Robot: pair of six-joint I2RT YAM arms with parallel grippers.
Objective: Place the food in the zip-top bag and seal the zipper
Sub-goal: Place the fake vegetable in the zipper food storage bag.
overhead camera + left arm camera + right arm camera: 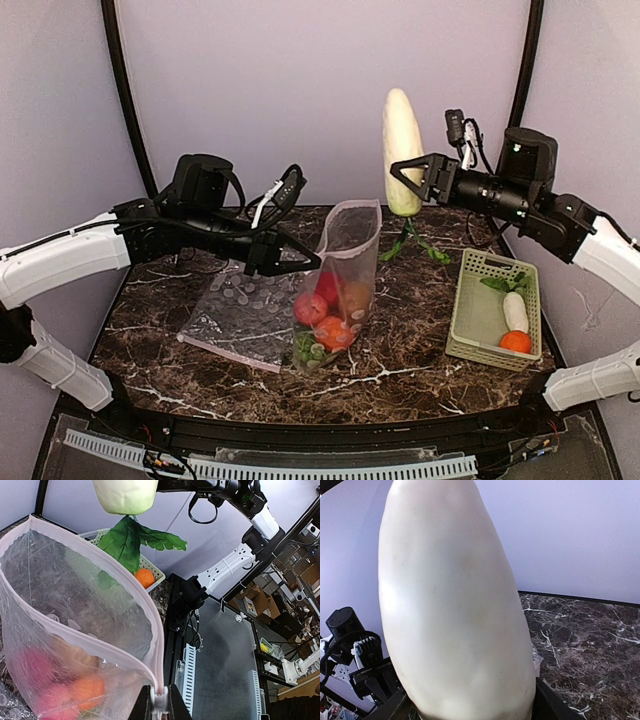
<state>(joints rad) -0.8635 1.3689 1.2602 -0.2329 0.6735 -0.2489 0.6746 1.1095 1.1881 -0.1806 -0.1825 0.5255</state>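
Note:
The clear dotted zip-top bag [348, 262] stands upright mid-table with its mouth open. Inside are red apples [310, 307], an orange one [333, 332] and greens. My left gripper [316, 263] is shut on the pinkish zipper strip [151, 645] at the mouth's edge, as the left wrist view [160, 704] shows. My right gripper [410, 180] is shut on a large white radish [401, 140] and holds it upright, high and to the right of the bag's mouth, its green leaves [405, 240] hanging below. The radish [455, 610] fills the right wrist view.
A second dotted bag [238, 310] lies flat left of the upright one. A pale green slotted basket [462, 300] at the right holds a small white radish [515, 312], an orange fruit [516, 342] and leafy greens [505, 283].

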